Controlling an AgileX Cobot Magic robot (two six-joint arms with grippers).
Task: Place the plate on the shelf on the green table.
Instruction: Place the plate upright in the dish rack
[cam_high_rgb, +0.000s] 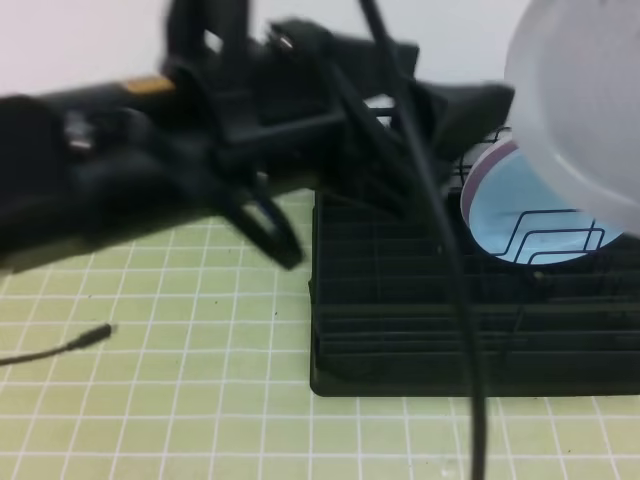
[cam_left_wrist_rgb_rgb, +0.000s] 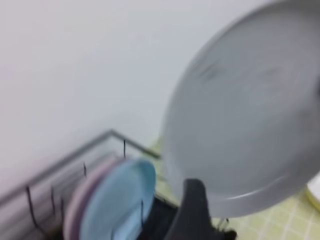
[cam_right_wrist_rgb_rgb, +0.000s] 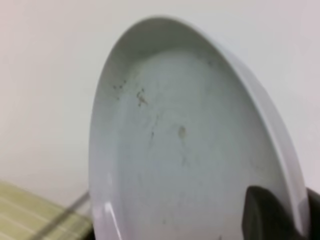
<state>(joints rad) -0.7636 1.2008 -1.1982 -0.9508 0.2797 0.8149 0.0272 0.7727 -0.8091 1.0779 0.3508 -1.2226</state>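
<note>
Plate (cam_right_wrist_rgb_rgb: 185, 165) pinched in right hand (cam_right_wrist_rgb_rgb: 280, 212)

In your left wrist view: grey plate (cam_left_wrist_rgb_rgb: 245, 110) filled upper right, on edge, tilted, motion-blurred, cut off by frame. Dark finger (cam_left_wrist_rgb_rgb: 192, 210) stood in front of plate's lower rim; whether it touched, you could not tell. Rack (cam_left_wrist_rgb_rgb: 75, 160) sat lower left against white wall. Blue plate (cam_left_wrist_rgb_rgb: 120, 200) stood upright in rack, pink plate (cam_left_wrist_rgb_rgb: 82, 197) just behind it. Green tiles (cam_left_wrist_rgb_rgb: 280, 220) showed lower right.
</note>
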